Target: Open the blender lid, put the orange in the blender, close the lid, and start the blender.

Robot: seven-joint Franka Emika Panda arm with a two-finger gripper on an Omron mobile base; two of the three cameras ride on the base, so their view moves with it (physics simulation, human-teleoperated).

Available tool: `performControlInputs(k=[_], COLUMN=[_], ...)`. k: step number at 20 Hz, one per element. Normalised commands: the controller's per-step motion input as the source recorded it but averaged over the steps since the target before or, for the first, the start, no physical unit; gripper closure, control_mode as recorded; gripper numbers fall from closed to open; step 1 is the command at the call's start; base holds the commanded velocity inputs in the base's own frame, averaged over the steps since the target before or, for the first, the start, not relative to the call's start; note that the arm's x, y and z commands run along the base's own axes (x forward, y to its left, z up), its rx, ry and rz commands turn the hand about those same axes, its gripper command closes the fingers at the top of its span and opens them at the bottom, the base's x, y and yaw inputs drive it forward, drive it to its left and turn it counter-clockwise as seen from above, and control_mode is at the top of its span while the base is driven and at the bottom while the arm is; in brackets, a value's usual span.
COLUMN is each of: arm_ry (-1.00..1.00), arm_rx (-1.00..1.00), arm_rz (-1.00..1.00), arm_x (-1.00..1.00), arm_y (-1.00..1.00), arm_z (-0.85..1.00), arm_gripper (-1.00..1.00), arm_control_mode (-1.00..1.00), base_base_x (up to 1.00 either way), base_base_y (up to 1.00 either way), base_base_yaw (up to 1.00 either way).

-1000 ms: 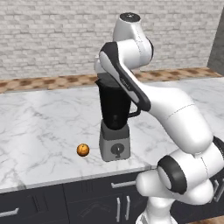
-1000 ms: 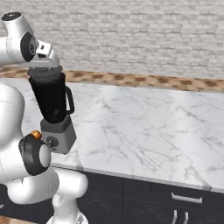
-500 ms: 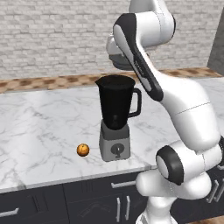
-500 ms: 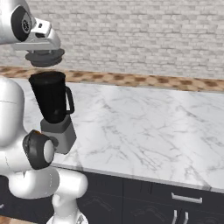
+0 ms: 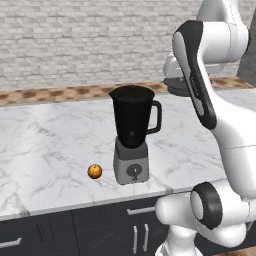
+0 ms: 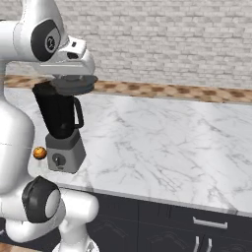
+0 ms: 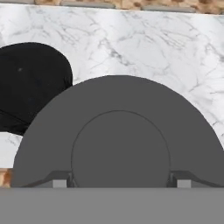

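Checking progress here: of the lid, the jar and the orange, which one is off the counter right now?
The blender lid, carried by the end effector beside the open blender.

Your arm rising from the lower right of the left base view, elbow bent high at the upper right, wrist turned down, gripper (image 6: 74,81) at the upper left of the right base view, clamped on the blender lid (image 7: 119,135), held level
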Motion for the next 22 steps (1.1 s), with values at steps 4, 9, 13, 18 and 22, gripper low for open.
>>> performControlInputs(k=[4, 9, 13, 18, 22], arm_ry=[0.0, 0.0, 0.05, 0.14, 0.2], arm_rx=[0.0, 0.0, 0.0, 0.0, 0.02], arm_rz=[-0.03, -0.02, -0.01, -0.01, 0.0], arm_x=[-0.13, 0.0, 0.08, 0.45, 0.57], arm_y=[-1.0, -1.0, -1.0, -0.9, -0.66], arm_z=[-1.0, -0.86, -0.92, -0.89, -0.85], arm_gripper=[1.0, 1.0, 1.0, 1.0, 1.0], arm_control_mode=[-1.0, -1.0, -1.0, -1.0, -1.0], base_base_x=[0.0, 0.0, 0.0, 0.0, 0.0], base_base_y=[0.0, 0.0, 0.0, 0.0, 0.0], base_base_yaw=[0.0, 0.0, 0.0, 0.0, 0.0])
